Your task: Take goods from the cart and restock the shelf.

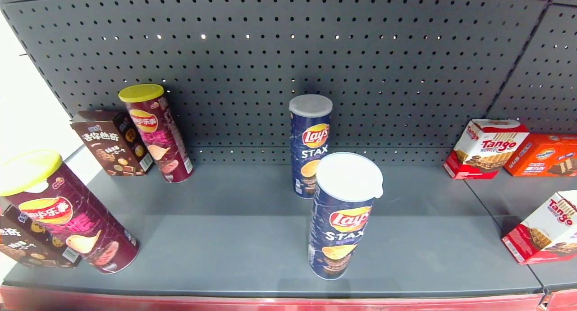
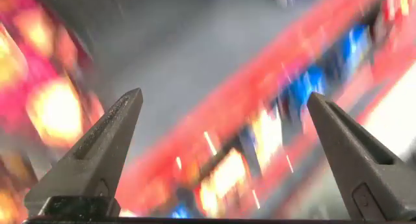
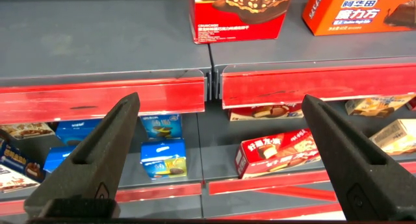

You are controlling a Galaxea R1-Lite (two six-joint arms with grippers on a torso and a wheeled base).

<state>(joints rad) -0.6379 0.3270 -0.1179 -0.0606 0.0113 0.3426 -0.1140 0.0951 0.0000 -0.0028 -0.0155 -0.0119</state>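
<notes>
White lettering under a red-and-yellow logo marks the near blue chip can (image 1: pixel 338 232) and the far blue chip can (image 1: pixel 309 142). Left, maroon chip cans (image 1: pixel 76 221) and brown cookie boxes (image 1: pixel 115 144) carry Chinese characters; right, wafer boxes (image 1: pixel 489 149) bear a red wordmark.

Shelf bay: materials and finishes, as I see them.
Shelf deck (image 1: pixel 234 239): smooth grey painted metal, matt with a faint sheen. Back panel (image 1: pixel 270 54), twelve o'clock: perforated sheet metal, same matt grey. Front edge strip (image 1: pixel 270 304), six o'clock: glossy red plastic. Blue cans (image 1: pixel 338 230), centre: glossy printed wrap, smooth pale plastic lids. Maroon cans (image 1: pixel 81 225), nine o'clock: glossy wrap, yellow plastic lids. Brown boxes (image 1: pixel 112 144), ten o'clock, and red-and-white boxes (image 1: pixel 489 148), three o'clock: glossy printed card. My left gripper (image 2: pixel 224 94) and my right gripper (image 3: pixel 220 97): dark matt plastic, finely grained.
</notes>
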